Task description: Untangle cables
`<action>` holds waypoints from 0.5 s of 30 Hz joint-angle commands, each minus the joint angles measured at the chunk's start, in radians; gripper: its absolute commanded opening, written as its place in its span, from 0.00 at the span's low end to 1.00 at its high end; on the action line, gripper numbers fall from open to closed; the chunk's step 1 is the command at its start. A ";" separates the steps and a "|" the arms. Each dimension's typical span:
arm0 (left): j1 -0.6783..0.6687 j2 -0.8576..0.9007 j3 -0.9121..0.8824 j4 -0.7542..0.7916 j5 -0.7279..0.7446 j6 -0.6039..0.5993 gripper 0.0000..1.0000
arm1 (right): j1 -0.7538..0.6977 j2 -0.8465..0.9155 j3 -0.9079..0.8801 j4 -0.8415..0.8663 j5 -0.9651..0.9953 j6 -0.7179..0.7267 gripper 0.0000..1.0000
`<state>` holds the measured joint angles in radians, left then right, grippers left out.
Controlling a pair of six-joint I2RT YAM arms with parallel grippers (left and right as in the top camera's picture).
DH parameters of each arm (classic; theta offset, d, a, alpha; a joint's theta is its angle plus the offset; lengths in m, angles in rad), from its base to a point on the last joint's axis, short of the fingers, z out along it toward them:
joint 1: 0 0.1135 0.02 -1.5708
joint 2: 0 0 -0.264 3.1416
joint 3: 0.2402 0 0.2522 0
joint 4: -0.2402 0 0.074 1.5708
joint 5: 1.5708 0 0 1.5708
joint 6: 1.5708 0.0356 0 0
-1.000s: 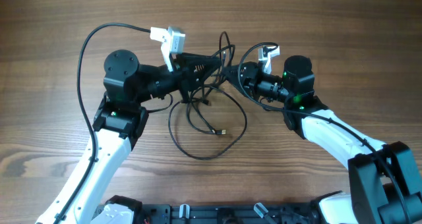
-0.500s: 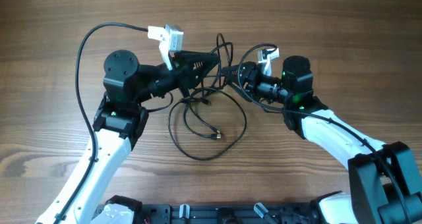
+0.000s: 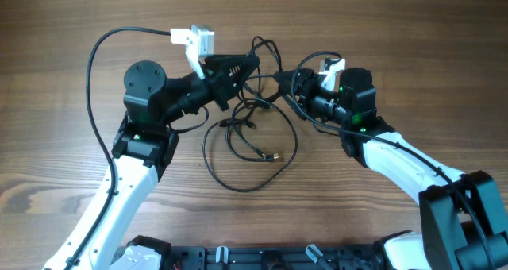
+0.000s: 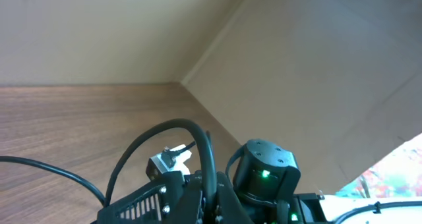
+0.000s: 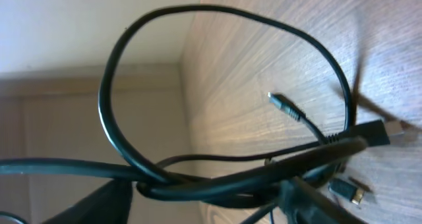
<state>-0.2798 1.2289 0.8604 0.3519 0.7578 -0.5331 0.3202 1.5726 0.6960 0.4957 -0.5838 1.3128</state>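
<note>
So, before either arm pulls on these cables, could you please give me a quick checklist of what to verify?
1. Grip of the left claw on the cables: ok. A cord rises from between its closed fingers in the left wrist view.
2. Grip of the right claw: cannot tell. Cords cross in front of it and its jaws are unclear.
3. Cords separated between the claws: not ok. Several cross and overlap there.
4. The gold-tipped plug free: ok. It lies loose on the table inside the big loop.
5. The left camera wire clear of the tangle: ok. It arcs away to the side.
</note>
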 commanded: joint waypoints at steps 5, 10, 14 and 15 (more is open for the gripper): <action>-0.003 -0.006 0.009 -0.005 -0.042 0.010 0.04 | 0.007 0.001 0.009 -0.005 -0.005 0.049 0.87; 0.013 -0.006 0.009 0.003 -0.057 0.033 0.04 | 0.008 0.001 0.009 -0.087 -0.023 -0.006 0.93; 0.071 -0.006 0.009 0.002 -0.057 0.032 0.04 | 0.008 0.001 0.009 -0.122 -0.060 -0.030 0.92; 0.087 -0.006 0.009 -0.001 -0.056 0.032 0.04 | 0.008 0.001 0.009 -0.117 -0.087 -0.030 0.93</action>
<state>-0.2443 1.2289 0.8604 0.3443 0.7139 -0.5240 0.3202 1.5726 0.6964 0.3759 -0.6075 1.3136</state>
